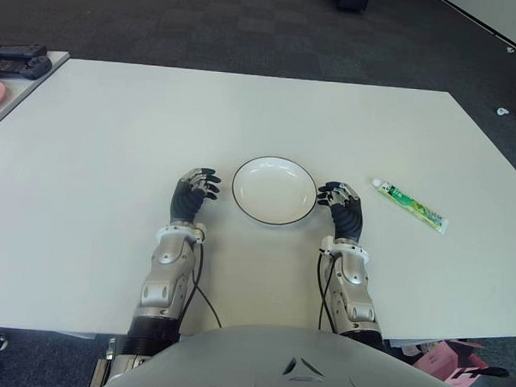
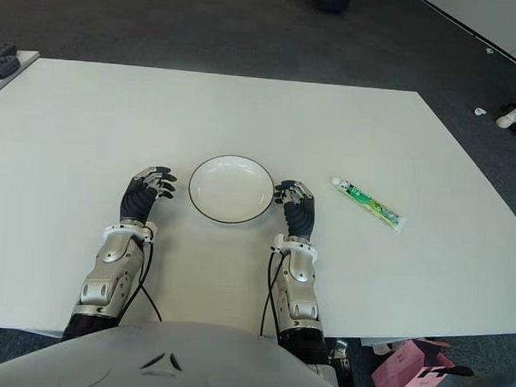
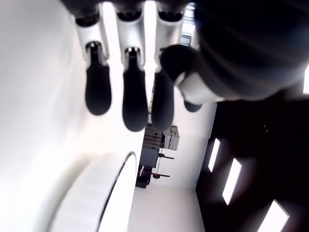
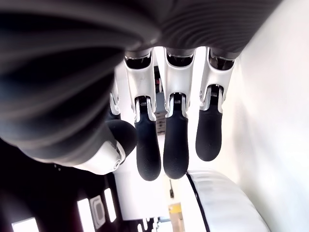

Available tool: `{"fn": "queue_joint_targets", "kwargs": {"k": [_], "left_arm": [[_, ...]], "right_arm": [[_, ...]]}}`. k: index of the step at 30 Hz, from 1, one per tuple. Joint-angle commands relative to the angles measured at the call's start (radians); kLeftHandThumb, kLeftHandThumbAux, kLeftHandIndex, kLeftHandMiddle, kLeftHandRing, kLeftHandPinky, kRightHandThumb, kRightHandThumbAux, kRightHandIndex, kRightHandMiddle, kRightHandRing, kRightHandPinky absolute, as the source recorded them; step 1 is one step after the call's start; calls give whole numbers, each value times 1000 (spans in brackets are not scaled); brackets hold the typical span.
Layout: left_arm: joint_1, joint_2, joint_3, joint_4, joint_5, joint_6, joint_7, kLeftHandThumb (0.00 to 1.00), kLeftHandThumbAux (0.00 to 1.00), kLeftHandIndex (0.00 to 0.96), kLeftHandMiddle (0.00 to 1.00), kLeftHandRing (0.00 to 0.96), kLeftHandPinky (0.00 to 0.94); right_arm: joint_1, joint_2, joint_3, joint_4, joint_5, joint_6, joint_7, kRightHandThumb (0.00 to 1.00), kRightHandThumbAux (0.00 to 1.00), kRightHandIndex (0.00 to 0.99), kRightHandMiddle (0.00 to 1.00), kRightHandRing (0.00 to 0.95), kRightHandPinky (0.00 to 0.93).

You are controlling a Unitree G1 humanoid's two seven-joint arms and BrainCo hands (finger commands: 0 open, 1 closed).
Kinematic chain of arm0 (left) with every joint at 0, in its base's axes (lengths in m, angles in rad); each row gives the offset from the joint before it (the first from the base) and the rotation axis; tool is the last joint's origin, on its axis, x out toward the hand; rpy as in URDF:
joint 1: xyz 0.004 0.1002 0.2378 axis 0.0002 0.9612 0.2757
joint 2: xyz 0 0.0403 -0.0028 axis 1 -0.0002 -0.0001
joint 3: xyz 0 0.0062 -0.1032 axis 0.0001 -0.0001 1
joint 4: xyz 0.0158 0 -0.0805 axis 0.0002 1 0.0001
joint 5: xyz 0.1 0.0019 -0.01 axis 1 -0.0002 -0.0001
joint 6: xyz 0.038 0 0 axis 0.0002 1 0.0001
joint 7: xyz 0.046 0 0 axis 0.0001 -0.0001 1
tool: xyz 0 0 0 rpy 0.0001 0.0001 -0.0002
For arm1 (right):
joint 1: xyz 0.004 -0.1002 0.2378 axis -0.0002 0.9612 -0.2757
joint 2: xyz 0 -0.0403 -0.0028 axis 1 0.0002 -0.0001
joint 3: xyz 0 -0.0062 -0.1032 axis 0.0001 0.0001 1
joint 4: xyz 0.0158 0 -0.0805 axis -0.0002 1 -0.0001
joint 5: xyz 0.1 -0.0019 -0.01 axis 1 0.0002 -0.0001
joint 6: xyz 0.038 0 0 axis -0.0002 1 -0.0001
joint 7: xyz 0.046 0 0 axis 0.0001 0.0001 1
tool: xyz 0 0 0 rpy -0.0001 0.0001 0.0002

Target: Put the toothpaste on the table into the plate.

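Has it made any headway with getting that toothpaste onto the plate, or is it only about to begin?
Nothing looks done. The toothpaste lies on the table, right of the right hand, and the plate holds nothing. Nothing is in hand: both hands are open, the left hand showing left of the plate. Grasping, carrying and placing all remain.

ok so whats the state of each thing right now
toothpaste: lying flat on the table, cap on, right of the right hand, untouched
plate: empty, between both hands
left hand: open, holds nothing
right hand: open, holds nothing
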Motion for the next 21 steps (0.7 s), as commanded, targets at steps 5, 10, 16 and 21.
{"fn": "queue_joint_targets", "kwargs": {"k": [5, 10, 16, 21], "left_arm": [[61, -34, -3, 50, 8, 94, 30, 834, 679, 409, 484, 570, 563], [60, -32, -6, 46, 13, 103, 32, 835, 679, 414, 480, 567, 559], [62, -34, -8, 38, 17, 113, 34, 835, 679, 416, 478, 563, 552], [61, -35, -4, 35, 10, 121, 30, 835, 678, 416, 478, 550, 536]], "right_arm": [[67, 67, -21, 80, 14, 80, -23, 704, 732, 428, 518, 515, 499], [65, 56, -15, 68, -12, 57, -29, 706, 731, 428, 517, 517, 501], [65, 35, -11, 58, -58, 15, -32, 706, 730, 428, 513, 511, 494], [56, 6, -26, 2, -115, -49, -52, 708, 729, 428, 511, 508, 493]]}}
